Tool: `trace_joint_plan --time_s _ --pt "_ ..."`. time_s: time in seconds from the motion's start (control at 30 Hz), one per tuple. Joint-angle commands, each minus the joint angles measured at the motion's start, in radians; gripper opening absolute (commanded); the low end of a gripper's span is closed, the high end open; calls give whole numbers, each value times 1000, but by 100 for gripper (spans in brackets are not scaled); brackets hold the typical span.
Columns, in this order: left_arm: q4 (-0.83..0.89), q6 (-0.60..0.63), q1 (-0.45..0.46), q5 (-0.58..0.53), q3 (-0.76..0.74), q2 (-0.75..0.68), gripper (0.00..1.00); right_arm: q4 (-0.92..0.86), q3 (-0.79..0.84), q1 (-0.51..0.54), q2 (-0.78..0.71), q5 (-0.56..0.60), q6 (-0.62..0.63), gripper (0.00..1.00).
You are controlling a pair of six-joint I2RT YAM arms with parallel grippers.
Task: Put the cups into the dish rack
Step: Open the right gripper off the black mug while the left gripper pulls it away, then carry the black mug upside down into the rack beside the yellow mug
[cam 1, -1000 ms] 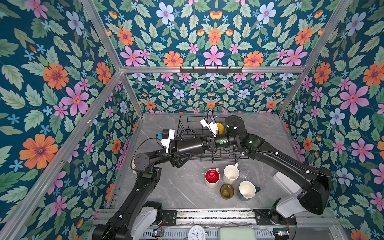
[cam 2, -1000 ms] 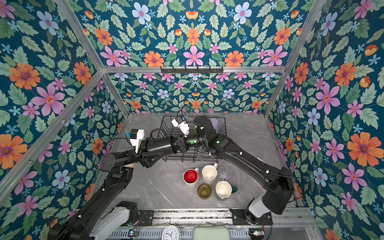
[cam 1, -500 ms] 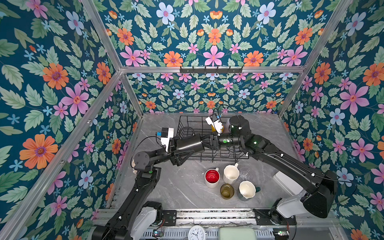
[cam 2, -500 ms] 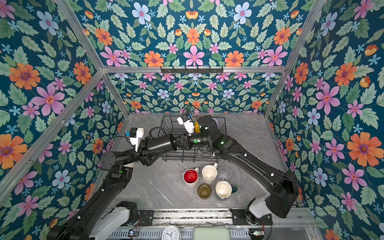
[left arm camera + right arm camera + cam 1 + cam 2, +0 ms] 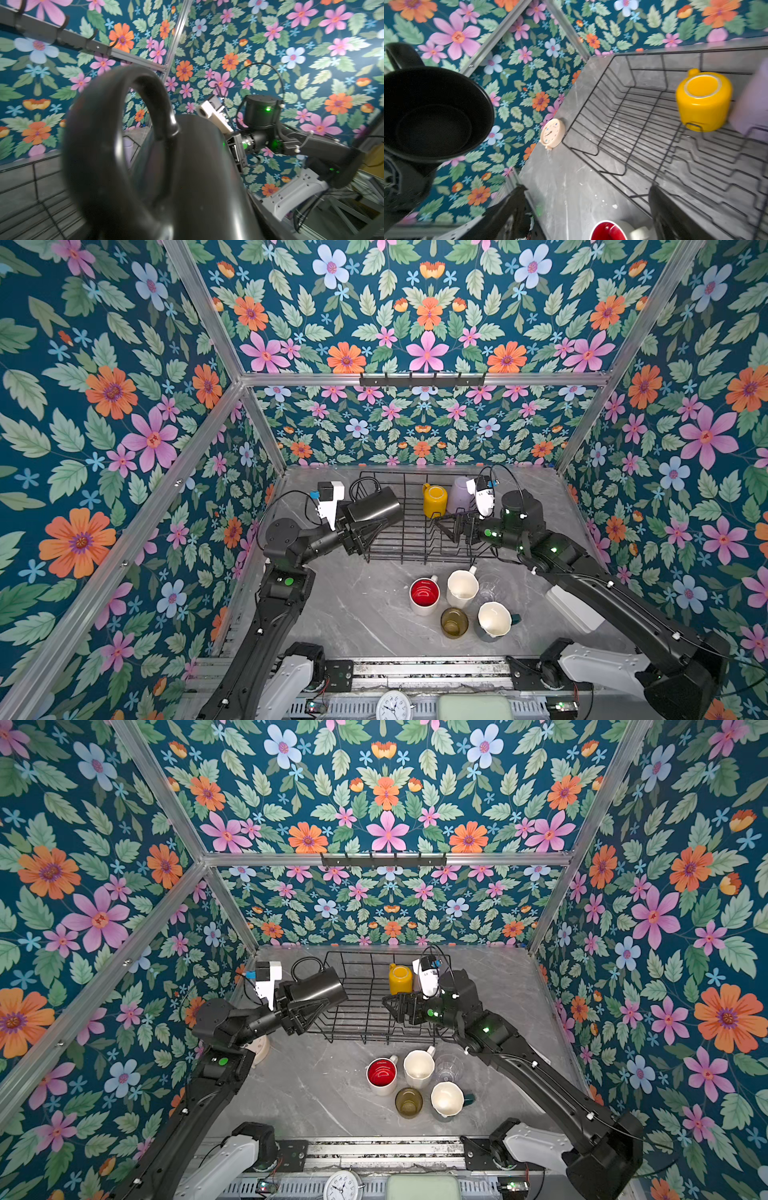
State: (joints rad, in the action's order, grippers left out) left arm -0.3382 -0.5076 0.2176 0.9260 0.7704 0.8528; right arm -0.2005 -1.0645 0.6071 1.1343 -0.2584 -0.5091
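- On the table, front: amber glass, teal mug, white mug with red inside, cream mug and clear glass, clustered.
- left gripper clamps the black mug, held sideways in the air above the left end of the dish rack.
- right gripper is spread wide and empty over the rack.
- Rack back: yellow mug upside down, lilac tumbler just beside it.

text: none legible | clock dial: marks too small to read
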Motion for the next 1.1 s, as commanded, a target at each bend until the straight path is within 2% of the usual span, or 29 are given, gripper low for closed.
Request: trace_joint_plan --time_s 0.0,0.3,0.57,1.07 --pt "165 98 0 -114 48 18 0 -33 23 -16 -28 99 -11 97" --pt "398 71 12 -244 206 128 0 -121 48 -74 -70 154 -25 99" --pt "474 25 49 -322 277 191 0 -153 85 -120 -126 177 -16 99" --pt "754 31 291 -627 553 473 0 -202 150 -154 -192 200 24 99"
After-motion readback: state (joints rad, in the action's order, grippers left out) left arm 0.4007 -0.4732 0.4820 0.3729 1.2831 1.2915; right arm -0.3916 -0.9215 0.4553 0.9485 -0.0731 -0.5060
